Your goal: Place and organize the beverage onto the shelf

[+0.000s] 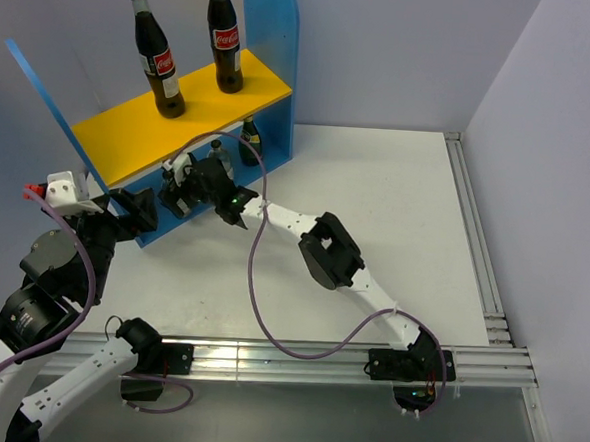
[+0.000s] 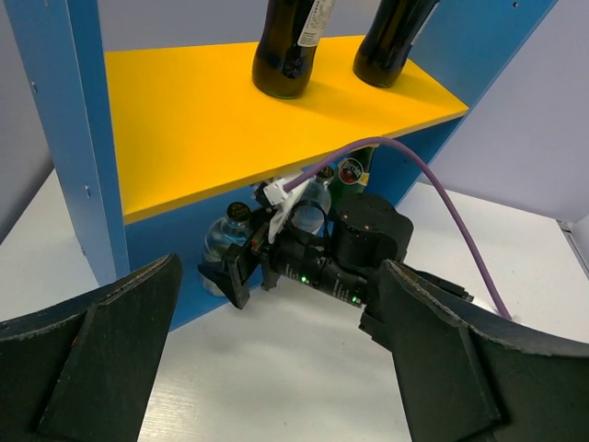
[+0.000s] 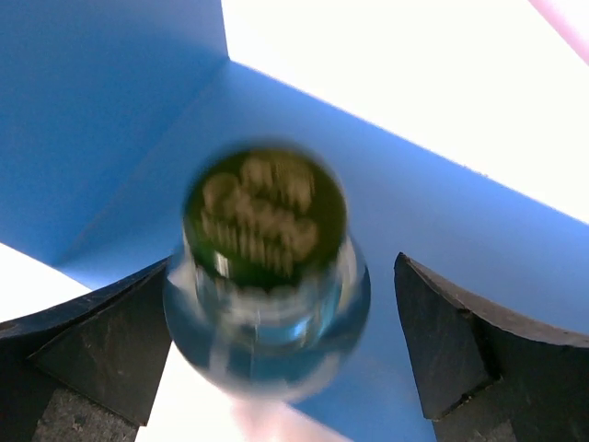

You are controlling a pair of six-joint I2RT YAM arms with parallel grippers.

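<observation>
Yellow top board (image 1: pixel 172 108) of your shelf (image 1: pixel 276 40) carries both cola bottles (image 1: pixel 157 57) from above. Left wrist: left gripper (image 2: pixel 278 304) gapes empty; clear bottles (image 2: pixel 225 241) and green bottle (image 2: pixel 357 173) stand underneath. Right wrist, blurry: right gripper (image 3: pixel 283 276) wide around one clear bottle, seemingly untouched. Nearly done.

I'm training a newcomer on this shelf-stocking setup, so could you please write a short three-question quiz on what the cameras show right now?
1. True or false: both cola bottles stand upright on the yellow top board.
2. How many small bottles stand beneath that board?
3. The right gripper is: A) shut on a cola bottle; B) open around a small clear bottle; C) out of every view.
Key: 1 true; 2 three; 3 B.
</observation>
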